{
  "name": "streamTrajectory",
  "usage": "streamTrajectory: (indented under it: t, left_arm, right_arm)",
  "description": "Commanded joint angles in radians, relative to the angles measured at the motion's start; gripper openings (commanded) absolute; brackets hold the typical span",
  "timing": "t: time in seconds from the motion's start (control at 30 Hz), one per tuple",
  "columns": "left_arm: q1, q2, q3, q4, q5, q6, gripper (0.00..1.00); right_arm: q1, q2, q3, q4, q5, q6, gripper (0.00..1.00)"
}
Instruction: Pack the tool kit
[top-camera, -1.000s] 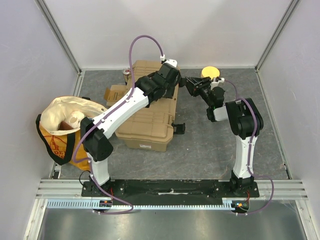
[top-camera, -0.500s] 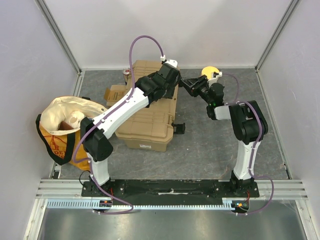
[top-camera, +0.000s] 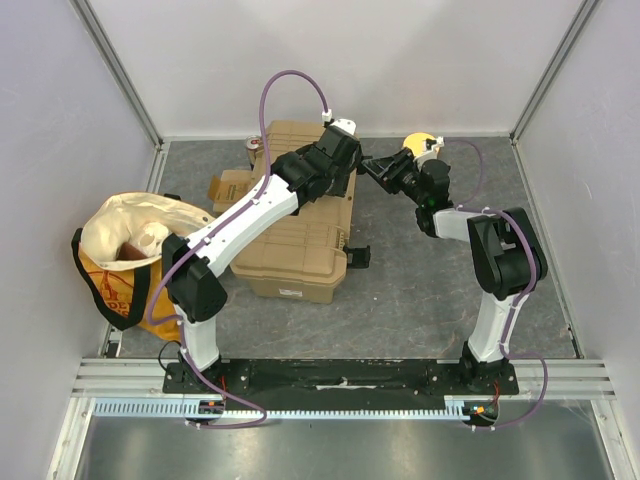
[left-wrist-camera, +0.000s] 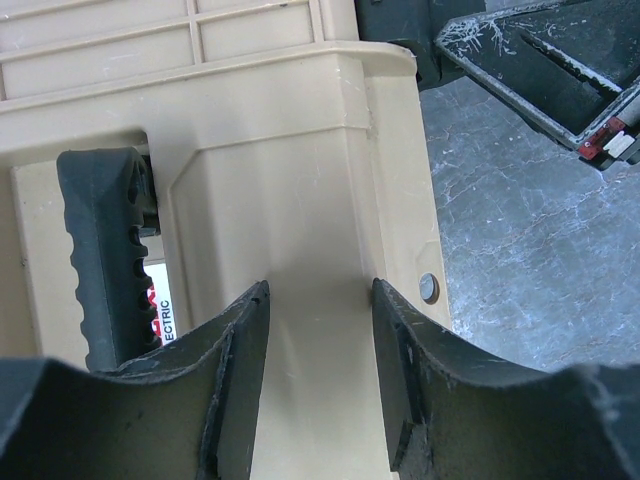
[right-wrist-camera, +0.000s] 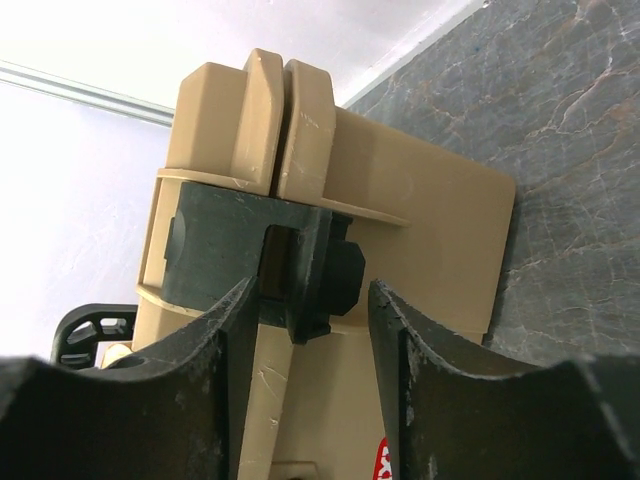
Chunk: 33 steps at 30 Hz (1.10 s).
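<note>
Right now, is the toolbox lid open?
No, the toolbox lid lies flat on its base, ribbed top facing the overhead camera.

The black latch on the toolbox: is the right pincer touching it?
Cannot tell. In the right wrist view the latch sits just beyond the open right pincer, whose fingers overlap it, so neither contact nor gap shows plainly.

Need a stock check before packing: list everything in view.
toolbox: one, tan, left of mat centre
latches: two seen, black, toolbox's right side
handle: one, black, on toolbox
bag: one, cream-yellow, left of toolbox
cardboard box: one, brown, between bag and toolbox, far side
round thing: one, yellow, far right of toolbox
mat: one, grey, underneath all
left gripper: one, black, open over toolbox's right edge
right gripper: one, black, open astride a latch
</note>
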Motion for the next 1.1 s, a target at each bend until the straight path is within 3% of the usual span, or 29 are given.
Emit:
streamTrajectory:
  t: [0.0, 0.53, 1.07]
  left_arm:
    - [0.004, 0.102, -0.055, -0.154, 0.105, -0.011, 0.51]
    - [0.004, 0.108, -0.055, -0.151, 0.12, -0.003, 0.5]
    - [0.001, 0.125, -0.119, -0.139, 0.198, 0.003, 0.48]
  right_arm:
    - [0.059, -0.017, 0.021, -0.085, -0.066, -0.08, 0.56]
    - [0.059, 0.015, 0.079, -0.233, -0.008, -0.14, 0.56]
    - [0.059, -0.144, 0.26, -0.775, 0.311, -0.445, 0.52]
